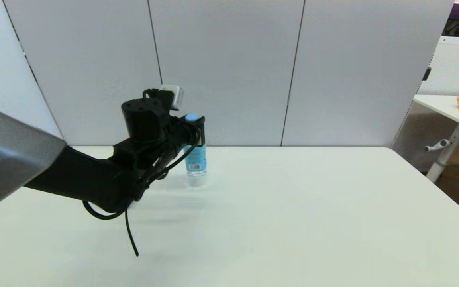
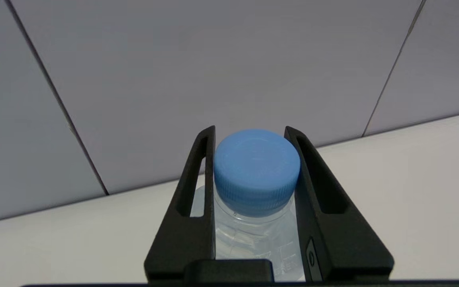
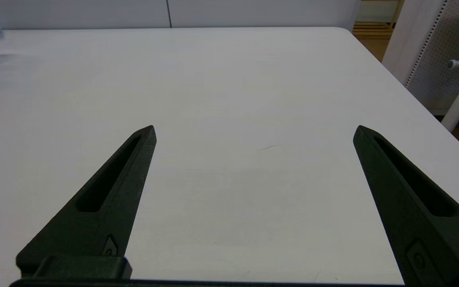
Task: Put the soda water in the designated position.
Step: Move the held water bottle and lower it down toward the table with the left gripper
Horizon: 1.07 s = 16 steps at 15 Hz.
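Soda water (image 1: 195, 159) was held upright at its cap between the closed fingers of the left gripper (image 2: 253, 175), base at the table (image 1: 293, 207), so a slow, vertical carry was judged best, while the right gripper (image 3: 253, 131) was kept wide open, well apart.

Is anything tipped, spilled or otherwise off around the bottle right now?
Nothing stands out. The soda water stands upright near the back of the white table, cap on, with no liquid showing around it. The left gripper is closed on its cap. The right gripper hangs open over bare table.
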Motion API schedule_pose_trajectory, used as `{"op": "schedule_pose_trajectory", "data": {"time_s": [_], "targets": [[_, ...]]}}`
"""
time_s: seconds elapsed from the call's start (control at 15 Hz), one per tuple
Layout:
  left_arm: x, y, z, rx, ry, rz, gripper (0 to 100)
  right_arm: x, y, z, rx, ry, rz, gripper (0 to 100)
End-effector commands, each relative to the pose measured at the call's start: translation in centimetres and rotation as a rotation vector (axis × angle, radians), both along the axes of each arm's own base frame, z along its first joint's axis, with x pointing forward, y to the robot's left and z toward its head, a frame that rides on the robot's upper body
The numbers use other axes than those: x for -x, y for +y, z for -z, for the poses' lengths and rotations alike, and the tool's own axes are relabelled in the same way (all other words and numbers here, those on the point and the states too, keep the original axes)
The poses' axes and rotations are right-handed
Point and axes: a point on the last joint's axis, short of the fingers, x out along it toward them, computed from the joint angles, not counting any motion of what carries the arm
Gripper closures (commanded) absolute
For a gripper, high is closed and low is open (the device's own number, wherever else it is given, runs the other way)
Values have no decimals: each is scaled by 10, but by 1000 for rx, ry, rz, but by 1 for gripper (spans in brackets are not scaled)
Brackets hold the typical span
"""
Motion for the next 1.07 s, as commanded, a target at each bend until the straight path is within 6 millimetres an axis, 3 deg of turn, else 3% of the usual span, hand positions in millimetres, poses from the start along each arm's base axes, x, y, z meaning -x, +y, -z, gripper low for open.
{"op": "schedule_pose_trajectory", "data": {"time_s": [0.07, 0.27, 0.6, 1.07], "targets": [[29, 22, -46, 28, -60, -18, 100, 0, 0, 0, 0, 2, 0, 0], [61, 57, -64, -12, -52, -66, 100, 0, 0, 0, 0, 2, 0, 0], [110, 107, -64, -26, -58, -162, 100, 0, 0, 0, 0, 2, 0, 0], [164, 149, -40, -34, -29, -278, 100, 0, 0, 0, 0, 2, 0, 0]]}}
